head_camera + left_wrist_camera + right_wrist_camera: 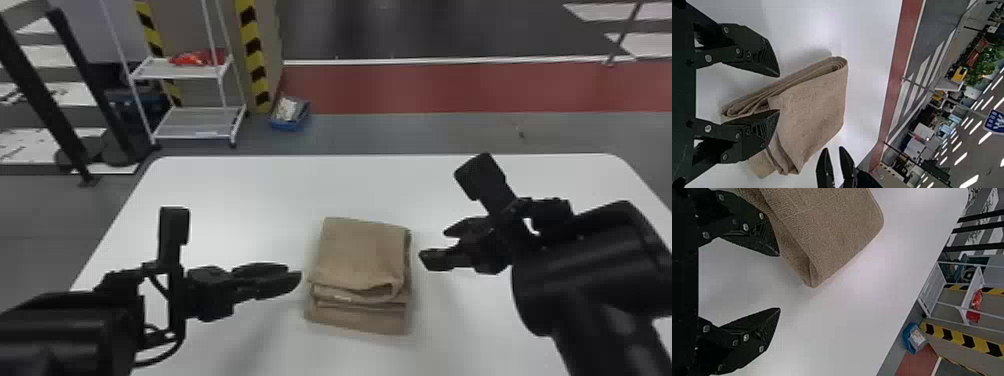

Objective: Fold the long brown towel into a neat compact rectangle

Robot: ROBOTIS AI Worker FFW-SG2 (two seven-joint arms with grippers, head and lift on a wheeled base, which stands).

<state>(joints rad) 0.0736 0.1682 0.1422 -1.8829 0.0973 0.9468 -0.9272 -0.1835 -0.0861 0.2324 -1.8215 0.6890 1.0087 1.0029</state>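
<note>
Head view, brown towel: sits mid-desk, between the two grippers, basically a compact stack imo. Could go wrong if both sides press in unevenly, that'd twist the pile.
Head view, near edge: kinda messy tbh, top flap droops and gapes, lower layers poke out past it.
Left wrist view, left gripper: jaws partway open, nothing held. A low shove could snag a loose layer and wreck the fold.
Left wrist view, layers: several thin ones stacked along the side, soft rounded bends, one corner sticking out.
Right wrist view, right gripper: jaws wide open, empty. Pinching just the top layer might drag it off.
Right wrist view, towel side: thick rounded fold, nubbly weave, pretty smooth on top.
</note>
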